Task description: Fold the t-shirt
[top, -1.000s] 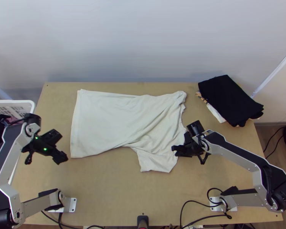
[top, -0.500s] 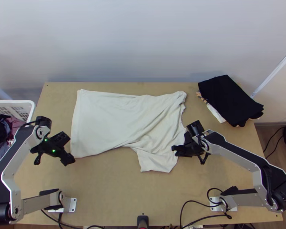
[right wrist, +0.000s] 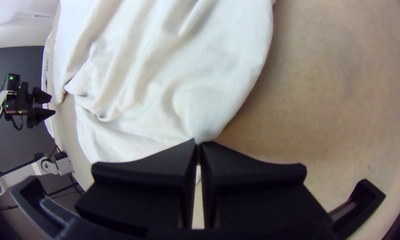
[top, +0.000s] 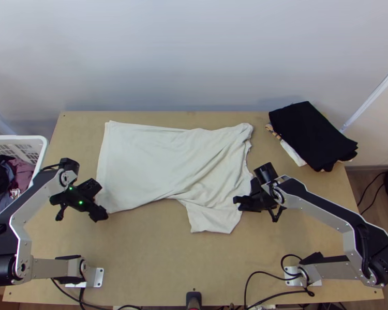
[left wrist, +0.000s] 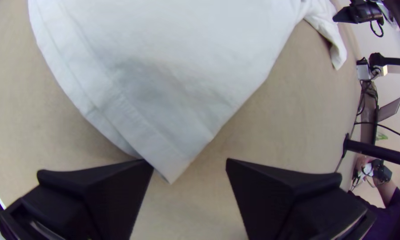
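No lettering, label, brand, number or sign is coming through legibly — none is standing out clearly enough to read.

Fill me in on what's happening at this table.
Two robot arms are working on a pale t-shirt lying across the table, flatter at its hem end and wrinkled at the other. The right gripper pinches an edge at the wrinkled end; the left gripper is open at a hem corner, not gripping it. Folding isn't finished.
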`<state>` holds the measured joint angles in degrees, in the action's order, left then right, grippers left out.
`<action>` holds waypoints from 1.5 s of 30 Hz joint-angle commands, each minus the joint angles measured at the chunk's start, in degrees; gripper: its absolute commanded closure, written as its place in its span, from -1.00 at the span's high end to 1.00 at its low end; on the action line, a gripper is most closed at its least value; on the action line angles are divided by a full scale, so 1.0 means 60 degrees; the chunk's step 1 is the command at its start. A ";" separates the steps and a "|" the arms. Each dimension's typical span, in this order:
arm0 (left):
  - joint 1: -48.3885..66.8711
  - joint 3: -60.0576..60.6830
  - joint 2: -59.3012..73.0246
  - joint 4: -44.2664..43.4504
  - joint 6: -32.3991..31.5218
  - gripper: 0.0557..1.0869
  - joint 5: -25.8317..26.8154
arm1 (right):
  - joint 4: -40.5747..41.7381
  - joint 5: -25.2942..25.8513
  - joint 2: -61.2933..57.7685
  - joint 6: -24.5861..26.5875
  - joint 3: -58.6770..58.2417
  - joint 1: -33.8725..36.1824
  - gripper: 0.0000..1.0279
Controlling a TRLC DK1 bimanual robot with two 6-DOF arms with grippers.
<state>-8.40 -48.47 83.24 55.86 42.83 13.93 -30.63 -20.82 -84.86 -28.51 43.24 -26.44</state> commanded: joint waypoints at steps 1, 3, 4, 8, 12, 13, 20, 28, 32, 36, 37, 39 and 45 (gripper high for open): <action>-0.0020 0.0373 0.0042 -0.0330 -0.0224 -0.52 0.0534 | -0.0080 0.0247 -0.0271 -0.0111 0.0044 0.0114 -0.94; -0.0108 0.0241 -0.0016 -0.0637 -0.0341 -0.91 0.0842 | -0.0065 0.0247 -0.0300 -0.0111 0.0029 0.0129 -0.94; -0.0137 0.0080 -0.0016 -0.0637 -0.0371 -0.92 0.0871 | -0.0051 0.0247 -0.0300 -0.0111 0.0014 0.0129 -0.94; -0.0284 -0.0887 0.0072 -0.0491 -0.0707 -0.92 0.1281 | 0.0022 0.0276 -0.0373 -0.0111 -0.0044 0.0129 -0.94; -0.0401 -0.2147 0.0526 -0.0476 -0.1381 -0.92 0.1560 | 0.0125 0.0320 -0.0476 -0.0111 -0.0088 0.0129 -0.94; -0.0401 -0.2425 0.0672 -0.0476 -0.1542 -0.92 0.1603 | 0.0154 0.0320 -0.0534 -0.0111 -0.0088 0.0129 -0.94; -0.0445 -0.4168 0.2064 -0.0798 -0.2612 -0.92 0.1853 | 0.0271 0.0335 -0.0637 -0.0228 -0.0147 0.0099 -0.94; -0.0181 -0.5736 0.4100 -0.2161 -0.4677 -0.92 0.1853 | 0.0418 0.0452 -0.0871 -0.0272 -0.0191 -0.0047 -0.94; -0.0035 -0.6116 0.4759 -0.2864 -0.5468 -0.92 0.1838 | 0.0433 0.0482 -0.0871 -0.0287 -0.0191 -0.0032 -0.94; 0.0185 -0.6351 0.5169 -0.3172 -0.6054 -0.84 0.1823 | 0.0433 0.0496 -0.0842 -0.0302 -0.0235 -0.0032 -0.94; 0.0273 -0.6365 0.5184 -0.3157 -0.6054 -0.52 0.1794 | 0.0433 0.0496 -0.0842 -0.0302 -0.0235 -0.0032 -0.94; 0.0361 -0.6365 0.5081 -0.3025 -0.5996 0.42 0.1779 | 0.0433 0.0496 -0.0842 -0.0302 -0.0235 -0.0032 -0.94; -0.0460 -0.6717 0.4159 -0.2366 -0.6376 0.90 0.2805 | 0.0477 0.0525 -0.0871 -0.0302 -0.0293 -0.0047 -0.94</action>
<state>-7.79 -86.32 112.36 39.42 6.37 27.49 -28.51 -20.99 -86.80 -29.39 43.99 -26.24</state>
